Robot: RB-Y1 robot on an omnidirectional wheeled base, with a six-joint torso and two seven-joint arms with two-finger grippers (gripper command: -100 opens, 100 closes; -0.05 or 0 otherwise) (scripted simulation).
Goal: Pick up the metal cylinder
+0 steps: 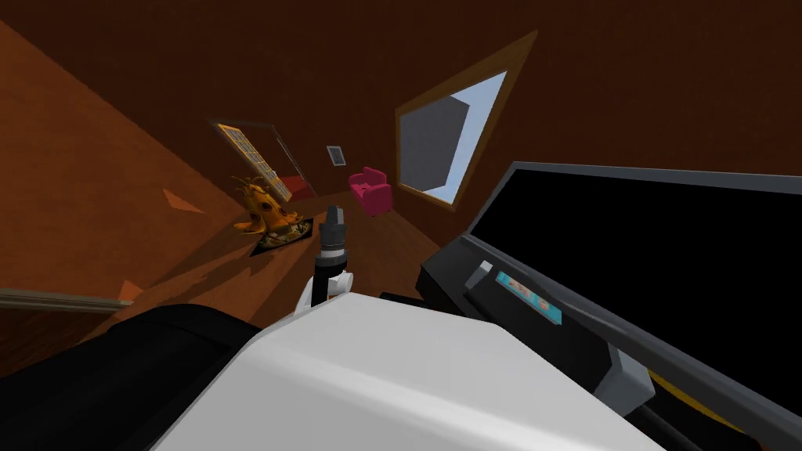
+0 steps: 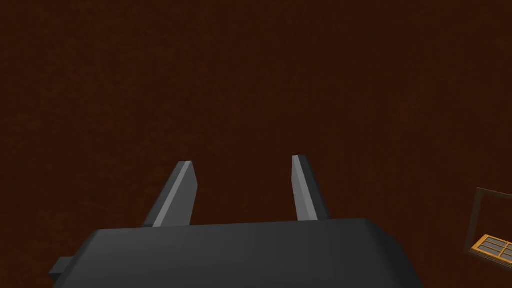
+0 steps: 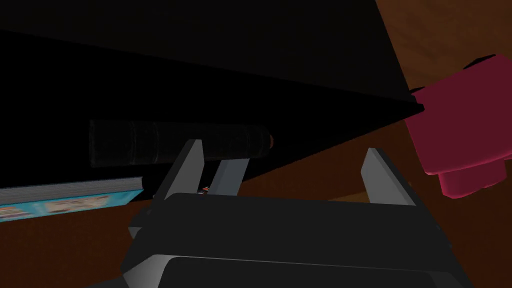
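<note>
Main risk is alignment. The metal cylinder (image 3: pixel 180 142) lies on its side, dark against black, apparently on the dark stand (image 1: pixel 450 286) under the black screen (image 1: pixel 666 250), just beside the teal-covered book (image 3: pixel 65 200). It sits off the centreline of my right tool (image 3: pixel 285 167): it crosses one fingertip and its end stops short of the gap's centre. Closing here likely grabs air. Pushing straight in likely clips it so it rolls, or a blade catches the book. I reckon it needs a sideways shift first. Right tool is wide open and empty, facing the stand, with the pink armchair (image 3: pixel 465 130) off to the other side. Left tool (image 2: pixel 241 165) is open and empty, facing a brown wall.
</note>
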